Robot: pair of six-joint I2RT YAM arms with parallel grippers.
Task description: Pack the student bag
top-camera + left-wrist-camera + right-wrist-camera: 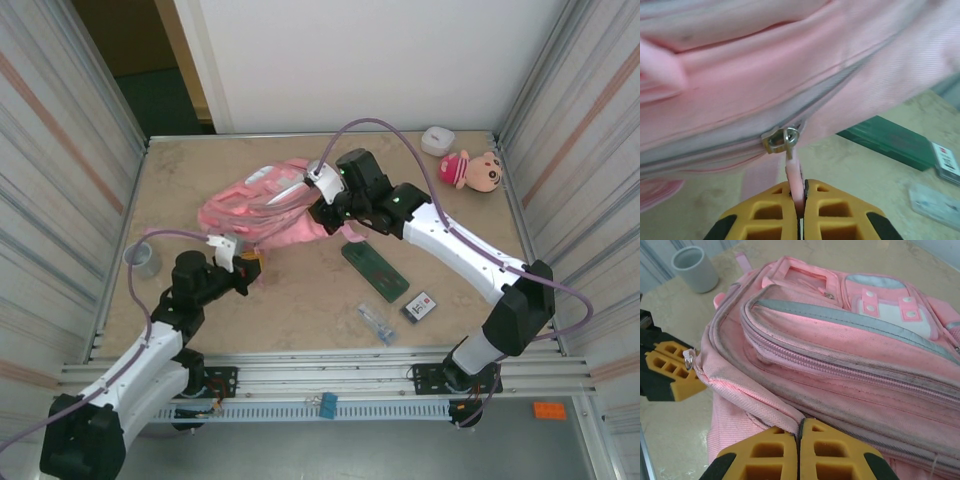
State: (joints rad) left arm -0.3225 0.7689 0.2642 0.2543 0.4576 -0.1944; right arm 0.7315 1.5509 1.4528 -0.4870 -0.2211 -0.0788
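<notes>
The student bag (262,205), a large pink backpack with white trim, lies at the middle back of the table. My left gripper (799,194) is shut on the pink pull tab (794,170) hanging from the metal zipper slider (780,139) at the bag's near left corner. In the top view that left gripper (252,266) sits just in front of the bag. My right gripper (801,424) is shut on a fold of the bag's fabric edge (755,395); from above this right gripper (322,208) rests on the bag's right side. The zipper (850,370) looks closed.
A green case (375,270) lies right of the bag, with a small card-like item (420,306) and a clear flat item (377,322) nearer the front. A grey cup (143,258) stands at the left. A plush doll (472,170) and a white object (437,140) sit back right.
</notes>
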